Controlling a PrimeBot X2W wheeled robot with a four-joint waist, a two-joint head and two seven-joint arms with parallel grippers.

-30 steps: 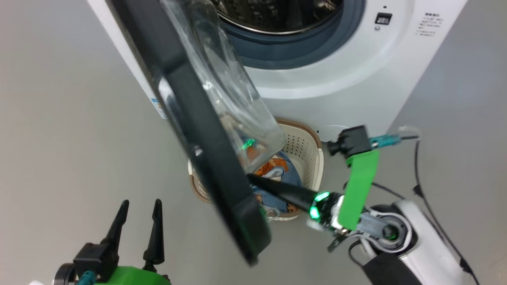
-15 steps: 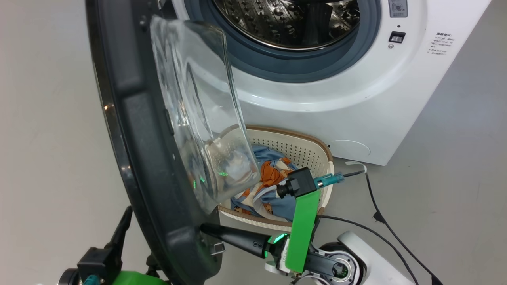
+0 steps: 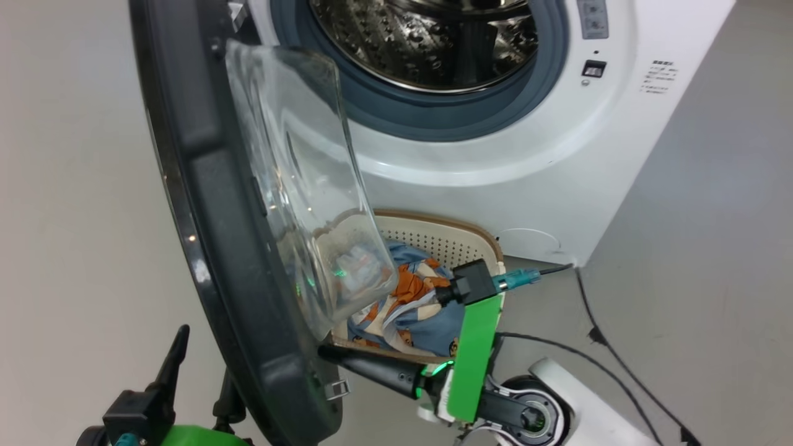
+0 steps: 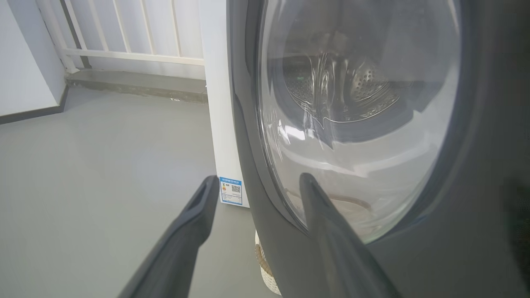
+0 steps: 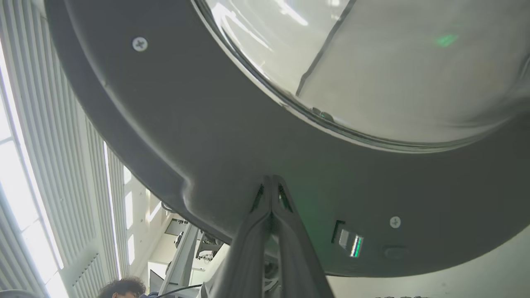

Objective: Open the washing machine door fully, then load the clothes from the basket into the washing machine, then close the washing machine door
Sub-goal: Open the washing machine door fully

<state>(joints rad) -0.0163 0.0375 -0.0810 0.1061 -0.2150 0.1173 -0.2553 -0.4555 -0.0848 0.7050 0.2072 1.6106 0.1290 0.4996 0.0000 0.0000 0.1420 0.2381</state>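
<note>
The washing machine stands with its steel drum exposed. The washing machine door hangs swung out to the left, its glass bowl facing the basket. My right gripper is shut, tips pressed against the door's inner black ring; in the right wrist view the right gripper touches that ring. My left gripper is open at the door's outer side; in the left wrist view the left gripper straddles the door's edge without touching it. The clothes lie in the basket.
The basket sits on the grey floor right in front of the washer, under the door's glass. Black cables hang from my right arm. A blue label marks the washer's side. A person's hair shows beyond the door.
The door has swung further out to the left with my shut right gripper against its inner ring. The head camera has shifted, bringing more of the drum into sight. My left gripper stays open.
</note>
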